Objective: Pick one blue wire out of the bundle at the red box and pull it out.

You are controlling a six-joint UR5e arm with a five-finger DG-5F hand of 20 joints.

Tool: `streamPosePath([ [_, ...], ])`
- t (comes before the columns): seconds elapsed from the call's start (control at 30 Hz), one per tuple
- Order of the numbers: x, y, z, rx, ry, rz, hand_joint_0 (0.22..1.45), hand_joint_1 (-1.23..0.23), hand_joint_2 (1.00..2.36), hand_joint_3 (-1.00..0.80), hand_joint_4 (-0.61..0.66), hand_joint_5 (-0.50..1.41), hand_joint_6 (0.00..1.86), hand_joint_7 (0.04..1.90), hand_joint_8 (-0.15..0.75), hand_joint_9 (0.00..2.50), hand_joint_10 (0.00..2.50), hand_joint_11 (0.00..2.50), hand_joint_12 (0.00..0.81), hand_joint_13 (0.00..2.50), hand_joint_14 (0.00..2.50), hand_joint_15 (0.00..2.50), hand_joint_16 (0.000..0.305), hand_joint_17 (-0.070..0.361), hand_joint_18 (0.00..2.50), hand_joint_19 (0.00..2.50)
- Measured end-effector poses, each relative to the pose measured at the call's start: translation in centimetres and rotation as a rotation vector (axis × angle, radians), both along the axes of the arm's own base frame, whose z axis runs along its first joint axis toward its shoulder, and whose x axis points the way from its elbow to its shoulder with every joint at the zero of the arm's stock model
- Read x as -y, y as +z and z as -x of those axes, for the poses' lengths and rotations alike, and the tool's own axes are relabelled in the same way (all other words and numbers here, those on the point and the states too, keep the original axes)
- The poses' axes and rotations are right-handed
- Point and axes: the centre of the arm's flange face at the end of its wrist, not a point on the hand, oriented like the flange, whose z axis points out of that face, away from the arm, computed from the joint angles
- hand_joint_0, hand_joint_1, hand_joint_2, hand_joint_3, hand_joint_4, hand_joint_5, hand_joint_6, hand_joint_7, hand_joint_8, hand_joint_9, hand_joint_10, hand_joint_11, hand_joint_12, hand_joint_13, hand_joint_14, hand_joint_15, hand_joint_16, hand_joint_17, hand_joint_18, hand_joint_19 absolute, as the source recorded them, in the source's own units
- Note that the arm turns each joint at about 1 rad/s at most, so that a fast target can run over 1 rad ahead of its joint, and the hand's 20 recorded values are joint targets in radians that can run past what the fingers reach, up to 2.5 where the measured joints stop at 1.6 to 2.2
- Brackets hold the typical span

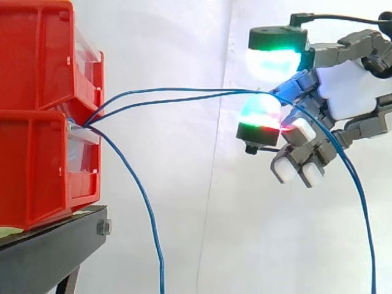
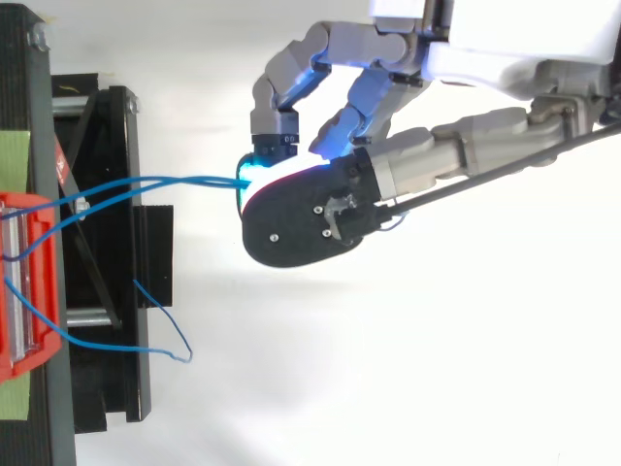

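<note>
The hand (image 1: 349, 92) is to the right of the red bins (image 1: 37, 122), well apart from them. Its fingers (image 1: 262, 116) are curled around but not closed on two blue wires (image 1: 184, 90). These run nearly level from the gap between the bins to the glowing pads, then hang down behind the hand. A third wire (image 1: 146, 202) hangs loose beside the stand (image 1: 55, 245).

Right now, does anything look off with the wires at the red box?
Yes. Two blue wires, not one, run from the red box to the hand, and its fingers are around both but not closed on them. A third wire hangs loose from the box.
</note>
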Motion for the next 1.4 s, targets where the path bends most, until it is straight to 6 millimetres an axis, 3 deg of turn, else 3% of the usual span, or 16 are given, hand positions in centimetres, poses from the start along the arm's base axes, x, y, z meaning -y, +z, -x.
streamPosePath([
  [0.23, 0.03, 0.0, 0.02, -0.001, 0.0, 0.0, 0.59, -0.72, 1.02, -0.12, 0.24, -0.1, 0.85, 1.13, 0.398, 1.17, 0.01, 0.78, 0.451, 0.89, 0.01, 0.43, 0.056, 0.126, 0.86, 0.57],
  [0.47, 0.03, -0.02, 0.03, -0.002, 0.0, 0.0, 0.59, -0.82, 1.02, -0.12, 0.19, -0.13, 0.9, 1.02, 0.38, 1.09, 0.02, 0.79, 0.443, 0.86, 0.01, 0.43, 0.054, 0.12, 0.83, 0.57],
  [0.6, 0.03, -0.04, 0.1, -0.007, 0.0, 0.0, 0.59, -0.87, 1.01, -0.3, 0.22, -0.15, 0.9, 0.99, 0.354, 1.02, 0.02, 0.8, 0.424, 0.8, 0.01, 0.43, 0.051, 0.115, 0.78, 0.58],
  [0.7, 0.04, -0.11, 0.15, -0.012, 0.0, 0.001, 0.53, -0.8, 1.0, -0.5, 0.24, -0.14, 0.89, 0.97, 0.355, 1.02, 0.01, 0.76, 0.431, 0.8, 0.01, 0.43, 0.053, 0.12, 0.79, 0.57],
  [0.87, 0.04, -0.12, 0.17, -0.013, 0.0, 0.001, 0.51, -0.45, 1.0, -0.5, 0.22, -0.11, 0.81, 1.02, 0.35, 1.07, 0.01, 0.65, 0.428, 0.81, 0.01, 0.42, 0.054, 0.121, 0.77, 0.62],
  [0.93, 0.04, -0.09, 0.17, -0.013, 0.0, 0.001, 0.55, -0.38, 1.0, -0.5, 0.22, -0.1, 0.79, 1.05, 0.342, 1.09, 0.01, 0.65, 0.42, 0.81, 0.01, 0.43, 0.051, 0.115, 0.75, 0.64],
  [1.13, 0.04, -0.1, 0.18, -0.014, 0.0, 0.001, 0.59, -0.53, 1.02, -0.28, 0.23, -0.08, 0.78, 1.1, 0.36, 1.16, 0.01, 0.69, 0.414, 0.87, 0.01, 0.44, 0.049, 0.111, 0.78, 0.62],
  [1.4, 0.09, -0.15, 0.2, -0.017, -0.003, 0.003, 0.58, -0.64, 1.01, -0.23, 0.25, -0.1, 0.83, 1.1, 0.39, 1.18, 0.02, 0.72, 0.441, 0.89, 0.01, 0.43, 0.054, 0.121, 0.85, 0.58],
])
